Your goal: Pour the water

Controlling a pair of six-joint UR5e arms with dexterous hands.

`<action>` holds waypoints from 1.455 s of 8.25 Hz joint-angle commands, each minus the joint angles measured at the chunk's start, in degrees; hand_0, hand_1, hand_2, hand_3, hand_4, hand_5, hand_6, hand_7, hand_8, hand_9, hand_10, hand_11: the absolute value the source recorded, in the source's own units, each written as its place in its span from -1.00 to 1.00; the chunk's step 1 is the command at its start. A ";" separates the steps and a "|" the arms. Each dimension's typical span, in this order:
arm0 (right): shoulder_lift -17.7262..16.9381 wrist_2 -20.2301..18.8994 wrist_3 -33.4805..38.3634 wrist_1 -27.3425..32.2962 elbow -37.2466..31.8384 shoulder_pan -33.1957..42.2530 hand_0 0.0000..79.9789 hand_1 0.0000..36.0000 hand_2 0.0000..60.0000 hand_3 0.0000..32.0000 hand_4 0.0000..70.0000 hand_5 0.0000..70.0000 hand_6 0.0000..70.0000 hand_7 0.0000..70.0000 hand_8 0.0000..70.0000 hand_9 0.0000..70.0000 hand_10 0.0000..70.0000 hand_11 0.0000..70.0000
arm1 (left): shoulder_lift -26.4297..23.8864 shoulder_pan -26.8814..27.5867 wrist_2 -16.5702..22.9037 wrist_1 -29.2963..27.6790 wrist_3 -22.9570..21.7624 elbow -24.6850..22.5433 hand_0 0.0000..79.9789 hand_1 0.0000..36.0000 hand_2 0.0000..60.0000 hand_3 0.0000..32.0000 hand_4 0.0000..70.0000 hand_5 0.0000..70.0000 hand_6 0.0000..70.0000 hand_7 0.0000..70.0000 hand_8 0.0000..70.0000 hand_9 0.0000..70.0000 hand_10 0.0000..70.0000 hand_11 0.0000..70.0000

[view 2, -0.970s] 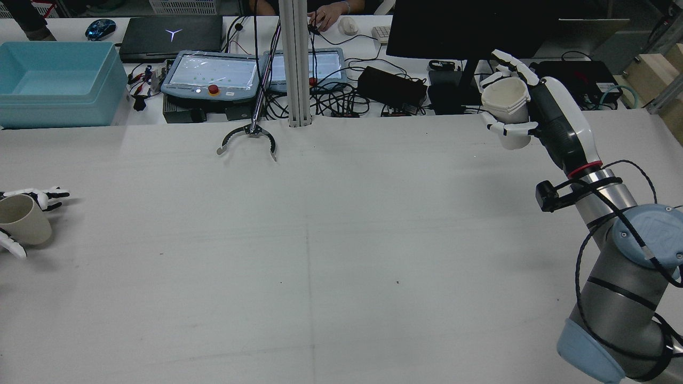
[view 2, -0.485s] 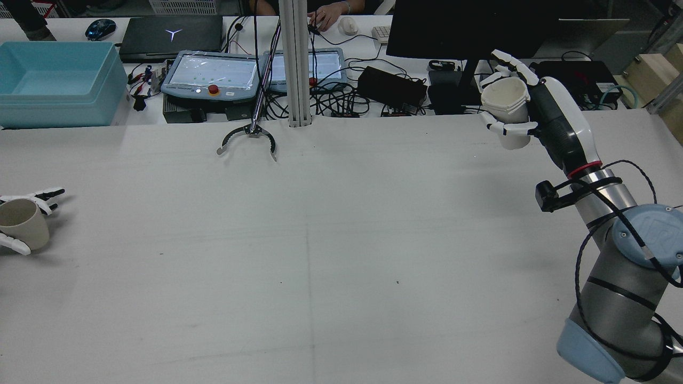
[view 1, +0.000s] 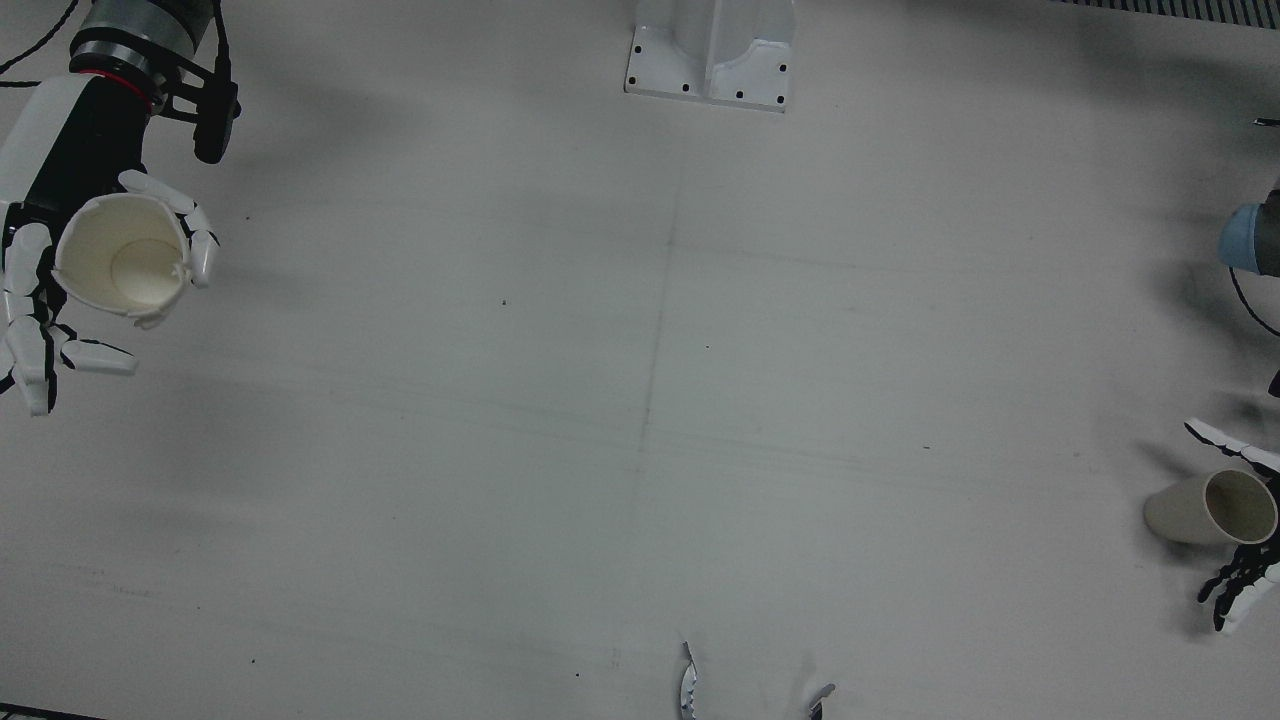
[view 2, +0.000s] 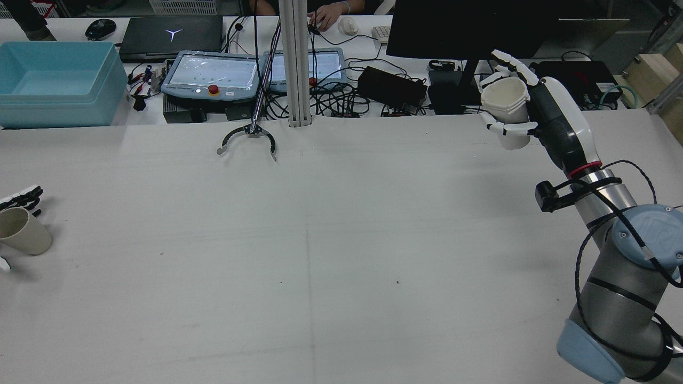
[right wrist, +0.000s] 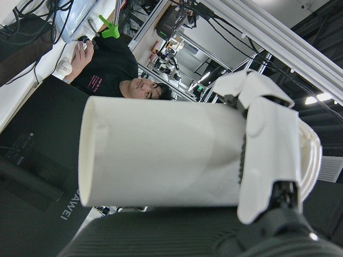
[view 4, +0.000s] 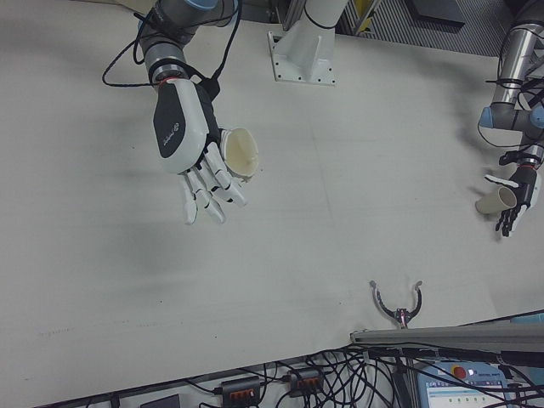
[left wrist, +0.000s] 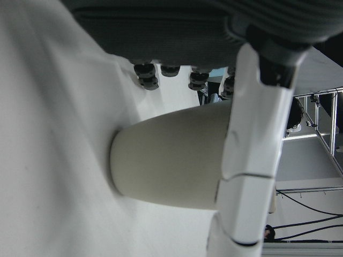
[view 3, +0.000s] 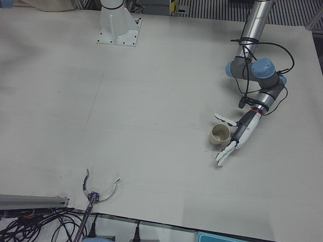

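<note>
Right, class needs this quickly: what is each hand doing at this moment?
Left hand: open, fingers spread beside the beige cup on the table.
Right hand: shut on the white cup.
</note>
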 commanded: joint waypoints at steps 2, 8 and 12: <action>-0.09 0.35 4.80 0.78 -1.91 0.58 0.49 0.79 0.12 -0.89 -1.00 -0.64 -0.29 0.06 -0.69 -0.62 -1.00 -1.00 | 2.15 -8.71 0.09 -0.25 -0.70 -5.13 1.00 0.06 -1.00 -0.12 -0.50 -1.00 -0.84 -0.85 -0.87 -1.00 -0.88 -0.75; -0.18 0.44 27.67 26.37 -27.94 -1.96 0.79 1.00 0.22 -1.00 -0.79 -0.61 -0.33 0.21 -0.57 -0.43 -1.00 -1.00 | 6.54 -9.80 -0.08 0.29 0.80 -9.20 1.00 0.17 -1.00 0.21 -0.53 -1.00 -0.82 -0.83 -0.87 -1.00 -0.87 -0.72; -5.96 0.18 28.92 26.45 -30.05 -5.48 0.96 1.00 0.18 -1.00 -0.64 -0.59 -0.29 0.18 -0.53 -0.40 -1.00 -1.00 | 8.48 -9.89 -0.17 -0.94 0.80 -9.55 1.00 0.15 -1.00 0.34 -0.56 -1.00 -0.84 -0.84 -0.88 -1.00 -0.86 -0.72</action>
